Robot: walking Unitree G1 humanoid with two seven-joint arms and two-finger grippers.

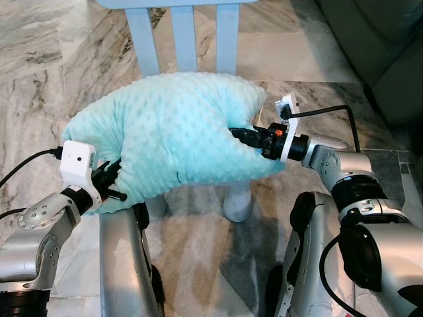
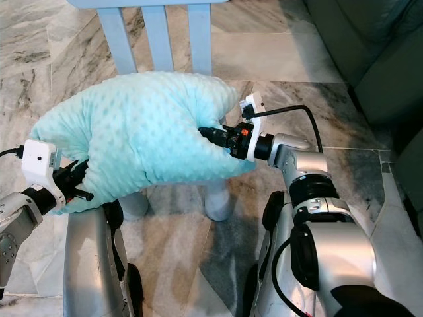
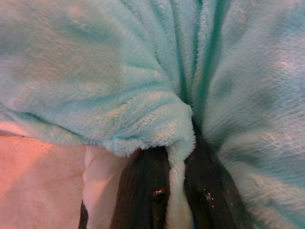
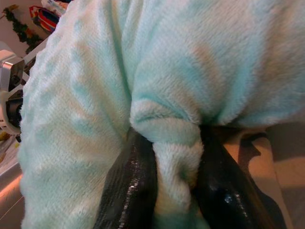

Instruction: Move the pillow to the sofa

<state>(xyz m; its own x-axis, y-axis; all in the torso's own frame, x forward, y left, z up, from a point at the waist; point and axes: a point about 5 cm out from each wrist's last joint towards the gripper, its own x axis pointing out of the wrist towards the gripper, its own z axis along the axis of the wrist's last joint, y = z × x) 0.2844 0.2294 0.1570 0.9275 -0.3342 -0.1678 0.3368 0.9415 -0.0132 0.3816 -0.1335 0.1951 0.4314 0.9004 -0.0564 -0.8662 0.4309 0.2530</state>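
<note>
A fluffy mint-green dotted pillow [image 1: 175,132] rests in front of me on a pale blue chair [image 1: 182,33]. My left gripper [image 1: 114,179] is shut on its lower left edge; a fold of the fabric [image 3: 176,157] is pinched between the black fingers [image 3: 143,191]. At the pillow's right side my right gripper [image 1: 241,135] is shut on it too, and the plush bunches [image 4: 174,143] between its fingers [image 4: 131,186]. The grey sofa [image 1: 390,46] stands at the far right.
The pale blue chair's back slats rise behind the pillow and its legs [image 1: 236,201] stand under it. Grey-veined marble floor [image 1: 46,59] spreads to the left and ahead. My own silver body and legs [image 1: 125,264] show along the bottom.
</note>
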